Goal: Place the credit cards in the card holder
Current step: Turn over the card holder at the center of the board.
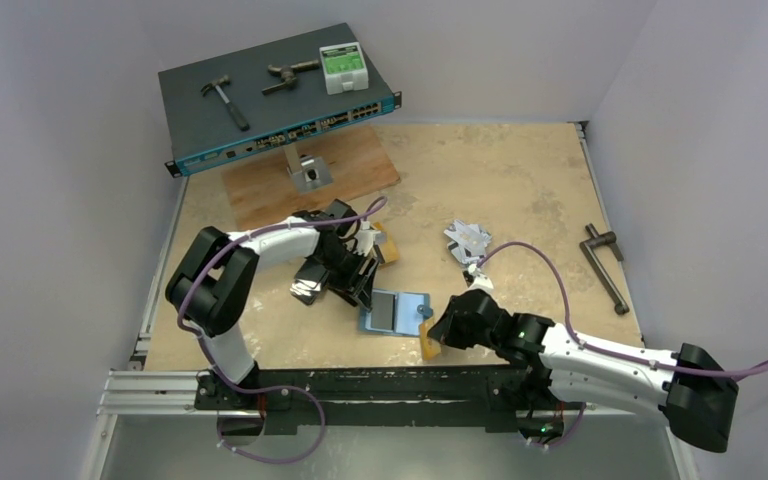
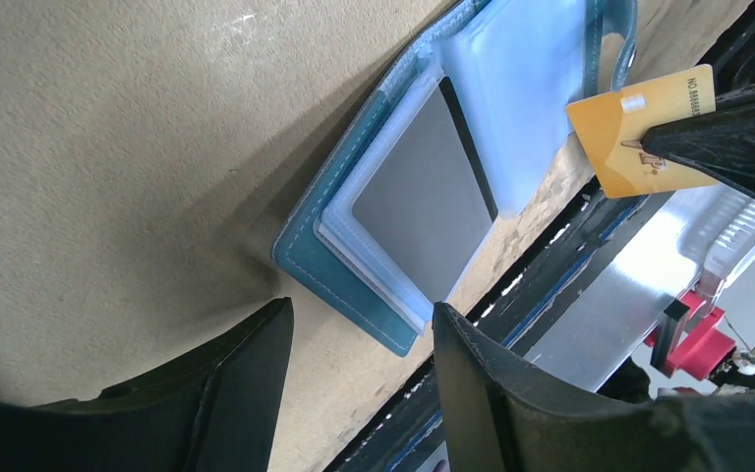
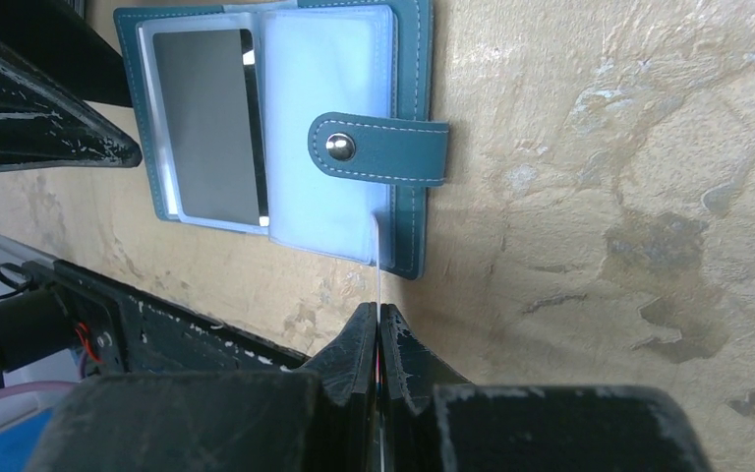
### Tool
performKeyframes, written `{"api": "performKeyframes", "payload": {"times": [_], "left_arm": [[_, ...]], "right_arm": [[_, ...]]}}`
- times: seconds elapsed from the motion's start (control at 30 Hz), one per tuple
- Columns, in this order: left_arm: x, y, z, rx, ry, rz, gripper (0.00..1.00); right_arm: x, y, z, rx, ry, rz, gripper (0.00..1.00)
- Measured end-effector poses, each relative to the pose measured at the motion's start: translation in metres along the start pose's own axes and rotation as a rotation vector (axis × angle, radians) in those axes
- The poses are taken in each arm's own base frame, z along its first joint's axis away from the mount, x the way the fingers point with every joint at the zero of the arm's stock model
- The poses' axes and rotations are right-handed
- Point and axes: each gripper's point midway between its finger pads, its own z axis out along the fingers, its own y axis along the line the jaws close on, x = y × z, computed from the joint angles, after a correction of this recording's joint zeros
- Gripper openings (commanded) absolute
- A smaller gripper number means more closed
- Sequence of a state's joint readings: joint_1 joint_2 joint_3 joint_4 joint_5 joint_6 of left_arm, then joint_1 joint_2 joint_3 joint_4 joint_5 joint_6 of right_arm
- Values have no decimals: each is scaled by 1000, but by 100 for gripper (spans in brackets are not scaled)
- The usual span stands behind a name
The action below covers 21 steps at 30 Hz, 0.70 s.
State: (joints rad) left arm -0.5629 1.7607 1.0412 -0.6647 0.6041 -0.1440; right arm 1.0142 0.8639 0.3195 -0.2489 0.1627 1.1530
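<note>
Right wrist view shows the right hand [image 3: 379, 320] clenched on a thin gold-orange plastic card [image 2: 629, 147] beside the open teal-blue folding card holder [image 3: 408, 88]; left hand [image 2: 362, 320] released, empty.

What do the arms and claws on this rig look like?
Both the left arm and right arm have white links, bulky black joints and a looping purple cable. A small green light glows on the right arm. The left claw and right claw have tapering black fingers, scuffed with pale flecks.
</note>
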Motion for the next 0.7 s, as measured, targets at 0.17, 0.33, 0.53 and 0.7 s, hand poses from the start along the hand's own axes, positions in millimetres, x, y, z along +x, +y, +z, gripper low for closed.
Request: {"api": "performKeyframes", "payload": {"times": [0.17, 0.33, 0.53, 0.7], "left_arm": [[-1, -1, 1, 9, -7, -23, 39], [-3, -5, 8, 62, 1, -56, 6], [1, -1, 19, 85, 43, -92, 0], [-3, -1, 17, 81, 35, -88, 0]], "right_arm": [[0, 2, 1, -11, -3, 7, 0], [0, 2, 2, -19, -6, 15, 0], [0, 2, 4, -27, -9, 22, 0], [-2, 2, -2, -35, -20, 30, 0]]}}
